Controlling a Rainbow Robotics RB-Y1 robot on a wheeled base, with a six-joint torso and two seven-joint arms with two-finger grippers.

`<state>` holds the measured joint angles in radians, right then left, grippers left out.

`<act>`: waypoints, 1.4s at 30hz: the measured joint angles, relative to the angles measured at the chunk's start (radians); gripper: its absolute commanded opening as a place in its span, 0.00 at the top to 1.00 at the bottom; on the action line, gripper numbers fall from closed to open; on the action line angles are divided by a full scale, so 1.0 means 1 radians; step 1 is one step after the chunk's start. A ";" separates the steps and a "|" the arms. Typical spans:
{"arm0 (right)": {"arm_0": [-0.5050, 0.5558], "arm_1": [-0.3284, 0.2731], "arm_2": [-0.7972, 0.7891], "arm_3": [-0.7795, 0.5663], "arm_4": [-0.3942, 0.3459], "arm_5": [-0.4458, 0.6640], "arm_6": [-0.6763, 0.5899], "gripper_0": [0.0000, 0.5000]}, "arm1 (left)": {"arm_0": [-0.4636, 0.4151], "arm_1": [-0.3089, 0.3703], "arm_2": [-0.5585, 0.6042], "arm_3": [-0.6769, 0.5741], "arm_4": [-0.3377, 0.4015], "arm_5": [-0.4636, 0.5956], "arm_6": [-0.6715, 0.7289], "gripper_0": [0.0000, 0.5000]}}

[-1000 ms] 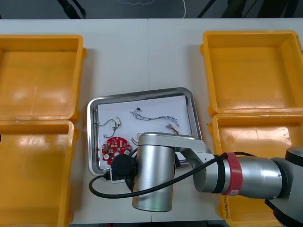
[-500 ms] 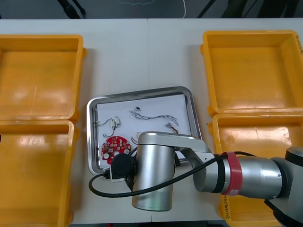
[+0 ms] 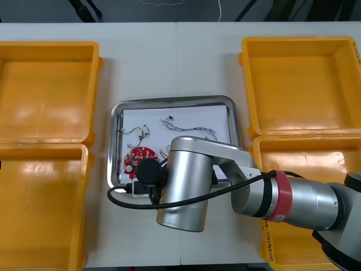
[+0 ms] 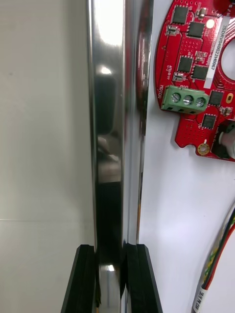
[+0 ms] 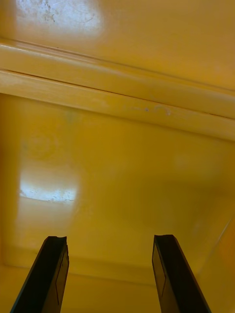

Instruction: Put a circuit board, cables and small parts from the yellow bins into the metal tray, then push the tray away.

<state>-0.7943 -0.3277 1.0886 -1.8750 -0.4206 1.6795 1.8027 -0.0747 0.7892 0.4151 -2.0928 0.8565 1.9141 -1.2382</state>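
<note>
The metal tray [image 3: 172,100], white inside, lies between the yellow bins. It holds a round red circuit board [image 3: 139,158], thin cables [image 3: 189,127] and a small metal part [image 3: 142,131]. My right arm [image 3: 186,192] reaches over the tray's near edge. In the right wrist view my right gripper [image 4: 111,249] is shut on the tray's shiny rim [image 4: 110,122], one finger on each side. The circuit board [image 4: 196,73] and a red and yellow cable [image 4: 218,264] lie just inside that rim. My left gripper [image 5: 110,242] hangs open over a yellow bin's floor [image 5: 117,161], holding nothing.
Two yellow bins stand at the left [image 3: 45,93] [image 3: 42,206] and two at the right [image 3: 302,84] [image 3: 304,161]; all look empty. Bare table [image 3: 175,62] stretches beyond the tray's far edge.
The tray has slid away from the robot and turned square to the table. My right arm has moved forward with it, still gripping the rim.
</note>
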 measured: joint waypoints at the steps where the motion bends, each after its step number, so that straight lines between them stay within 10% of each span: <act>1: -0.002 0.000 -0.005 0.000 0.002 0.001 0.000 1.00 | 0.000 0.000 0.000 0.000 0.000 0.000 0.000 0.00; 42: -0.198 0.036 -0.097 0.310 0.024 -0.126 0.074 1.00 | 0.000 0.000 0.000 0.000 0.000 0.000 0.000 0.00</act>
<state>-0.9924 -0.2915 0.9917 -1.5648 -0.3963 1.5536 1.8763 -0.0747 0.7892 0.4151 -2.0928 0.8565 1.9141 -1.2382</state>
